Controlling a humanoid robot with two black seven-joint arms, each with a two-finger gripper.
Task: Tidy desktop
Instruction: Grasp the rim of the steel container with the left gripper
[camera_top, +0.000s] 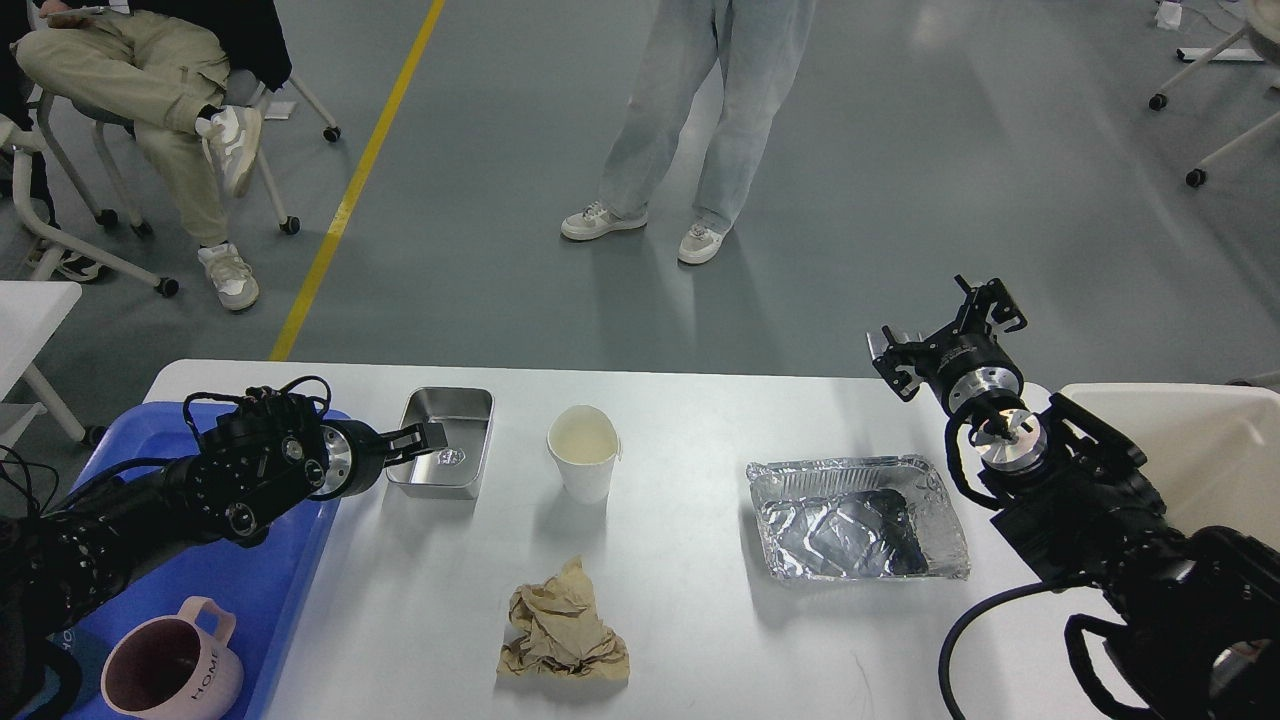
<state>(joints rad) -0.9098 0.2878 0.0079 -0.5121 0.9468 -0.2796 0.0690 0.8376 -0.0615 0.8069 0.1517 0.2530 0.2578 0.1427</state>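
Left gripper (425, 440) is open at the tin (445, 441); right gripper (950, 330) unclear. Mug (170, 670) at desktop's (700, 620) left edge reads "HOME".

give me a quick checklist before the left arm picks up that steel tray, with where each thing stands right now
1. Left gripper reaches the steel tray: ok, over its near-left part.
2. Fingers around the tray wall: cannot tell.
3. Blue tray has bare space: ok; pink mug at its near end.
4. Paper cup apart from the steel tray: ok.
5. Right gripper out of the way: ok, far right, off the desktop.
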